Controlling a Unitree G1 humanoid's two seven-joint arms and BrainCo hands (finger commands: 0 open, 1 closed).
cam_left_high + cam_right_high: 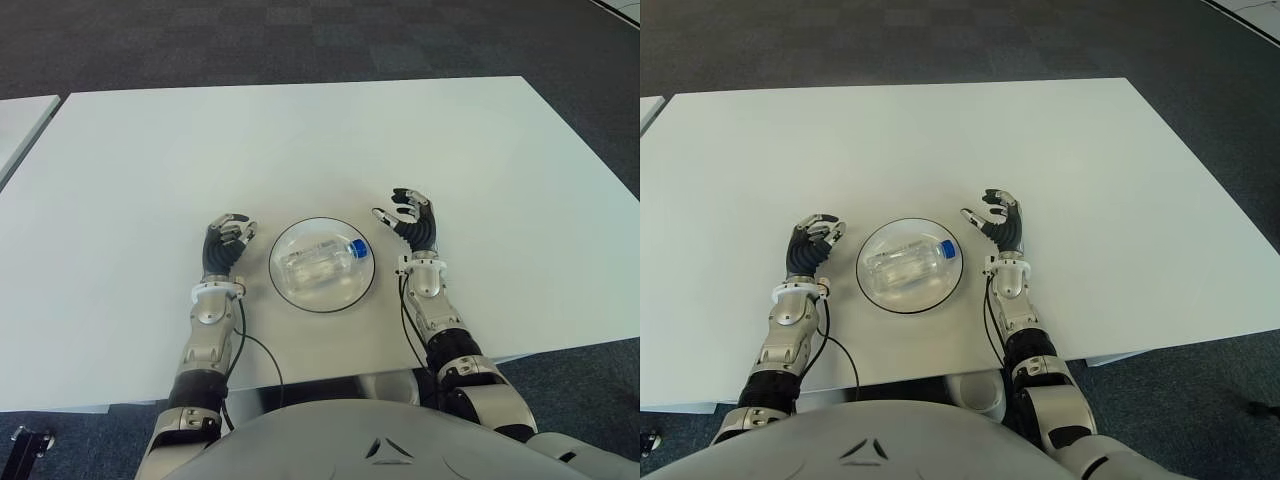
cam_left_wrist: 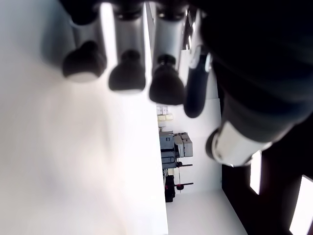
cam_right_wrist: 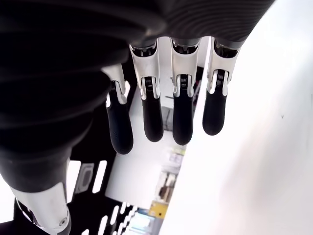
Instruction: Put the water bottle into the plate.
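A clear water bottle (image 1: 318, 262) with a blue cap lies on its side inside the round plate (image 1: 290, 288) near the table's front edge. My right hand (image 1: 411, 222) hovers just right of the plate, fingers spread and holding nothing; its wrist view shows the fingers (image 3: 152, 115) extended with nothing between them. My left hand (image 1: 226, 240) shows just left of the plate, its fingers (image 2: 126, 73) loosely curled with nothing in them.
The white table (image 1: 300, 140) stretches far behind the plate. A second white table's corner (image 1: 20, 120) shows at the left. Dark carpet lies beyond the table's edges.
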